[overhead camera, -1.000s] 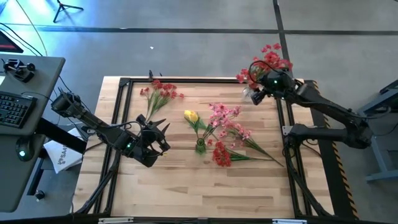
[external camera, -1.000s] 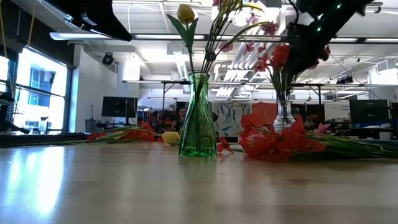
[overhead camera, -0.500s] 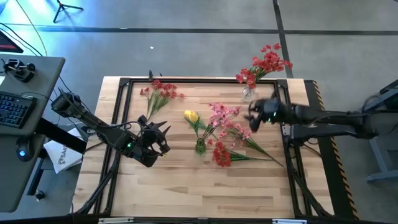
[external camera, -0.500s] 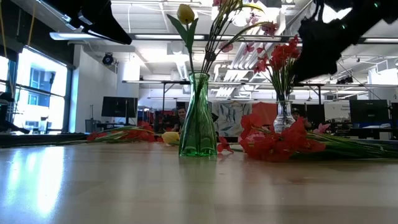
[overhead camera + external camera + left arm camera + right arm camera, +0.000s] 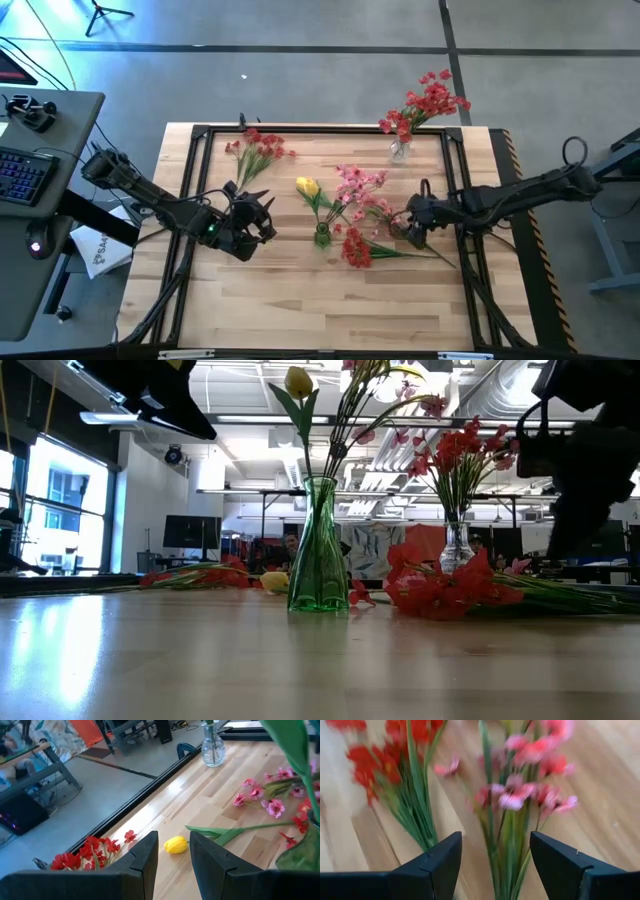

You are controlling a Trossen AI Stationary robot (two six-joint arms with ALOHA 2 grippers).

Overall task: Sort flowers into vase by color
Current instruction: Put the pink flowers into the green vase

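The right arm reached in from the frame's right edge, its tool (image 5: 413, 222) spread wide, low over the pink flowers (image 5: 362, 192) lying mid-surface (stems between its fingers, untouched). The left tool (image 5: 252, 220), only slightly open, hovered left of the green vase (image 5: 322, 235). Red flowers (image 5: 426, 104) stood in the clear vase (image 5: 400, 150), upper right.

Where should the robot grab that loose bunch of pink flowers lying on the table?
Probably by the green stalks, not the blooms. The pink flowers lie flat, stalks fanning toward the right gripper, which is open above them; coming straight down across the stalks looks simplest.
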